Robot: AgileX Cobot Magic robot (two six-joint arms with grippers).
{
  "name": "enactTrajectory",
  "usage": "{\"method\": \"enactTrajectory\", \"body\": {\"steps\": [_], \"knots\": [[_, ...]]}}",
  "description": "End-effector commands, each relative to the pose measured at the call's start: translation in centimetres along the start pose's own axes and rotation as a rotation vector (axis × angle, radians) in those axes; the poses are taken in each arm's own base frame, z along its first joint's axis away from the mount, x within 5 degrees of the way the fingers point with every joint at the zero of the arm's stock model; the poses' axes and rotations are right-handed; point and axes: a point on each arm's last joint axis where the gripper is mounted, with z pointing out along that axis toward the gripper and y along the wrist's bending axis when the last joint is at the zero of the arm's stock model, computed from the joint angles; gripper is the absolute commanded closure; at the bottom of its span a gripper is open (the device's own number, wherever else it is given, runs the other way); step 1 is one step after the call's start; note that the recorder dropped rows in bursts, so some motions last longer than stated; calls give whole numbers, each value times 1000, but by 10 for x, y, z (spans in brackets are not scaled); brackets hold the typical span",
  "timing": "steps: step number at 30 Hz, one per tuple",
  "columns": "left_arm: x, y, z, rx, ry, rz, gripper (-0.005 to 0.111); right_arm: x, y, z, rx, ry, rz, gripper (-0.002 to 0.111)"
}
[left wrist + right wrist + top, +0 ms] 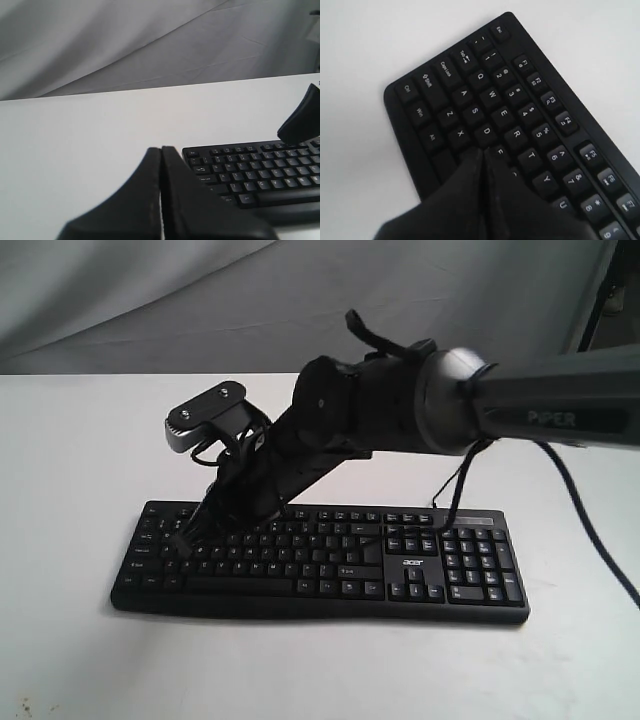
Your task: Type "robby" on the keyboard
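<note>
The keyboard lies flat on the white table, its long side running across the exterior view and its number pad at the end away from the Esc key. A grey cloth hangs behind the table, beyond the keyboard's far edge.

The right arm reaches across above the keyboard from the number-pad end and slopes down to the letter keys near the Esc end. The right hand is narrow, with its two fingers pressed together and no gap between them, and it holds nothing. In the right wrist view its tip sits over the keyboard just beside the D and F keys, with X close on the other side. The tip hovers above the keys and presses none.

The left hand is also narrow, its fingers flat against each other and empty. It hangs over bare table beside the Esc end of the keyboard, apart from it. The exterior view does not show this hand.
</note>
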Motion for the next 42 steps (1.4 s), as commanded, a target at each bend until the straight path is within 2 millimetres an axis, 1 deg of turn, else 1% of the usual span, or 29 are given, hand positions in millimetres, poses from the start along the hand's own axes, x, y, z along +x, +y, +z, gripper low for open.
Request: {"method": "enactTrajectory", "body": {"steps": [1, 6, 8, 15, 32, 37, 42], "knots": [[1, 0, 0, 5, -7, 3, 107, -5, -1, 15, -4, -56, 11, 108], [1, 0, 0, 5, -7, 3, 107, -17, -5, 24, -2, -70, -11, 108], [1, 0, 0, 5, -7, 3, 107, -16, -6, 28, 4, -70, -16, 108], [1, 0, 0, 5, -7, 3, 107, -7, -13, 45, 37, -39, -54, 108], [1, 0, 0, 5, -7, 3, 107, 0, -18, 57, 60, -26, -69, 108], [1, 0, 0, 5, -7, 3, 107, 7, -20, 66, 58, -3, -66, 108], [1, 0, 0, 5, -7, 3, 107, 10, -20, 70, 55, 8, -62, 108]]}}
